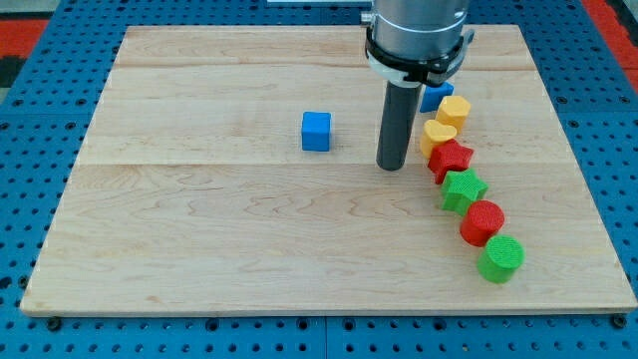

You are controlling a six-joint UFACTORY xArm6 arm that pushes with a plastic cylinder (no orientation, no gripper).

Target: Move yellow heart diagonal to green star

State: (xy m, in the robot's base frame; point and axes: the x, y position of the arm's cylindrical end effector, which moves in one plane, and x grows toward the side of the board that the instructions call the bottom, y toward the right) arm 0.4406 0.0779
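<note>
The yellow heart [437, 134] lies at the view's right, in a curved row of touching blocks. The green star [464, 188] lies lower in that row, with the red star [451, 159] between the two. My tip [391, 167] rests on the board just left of the yellow heart and the red star, a small gap away from them.
The row also holds a blue block [436, 95] partly hidden behind the rod, a yellow hexagon [454, 110], a red cylinder [482, 221] and a green cylinder [500, 258]. A blue cube [316, 131] stands alone left of the rod. The wooden board [199, 239] sits on a blue pegboard.
</note>
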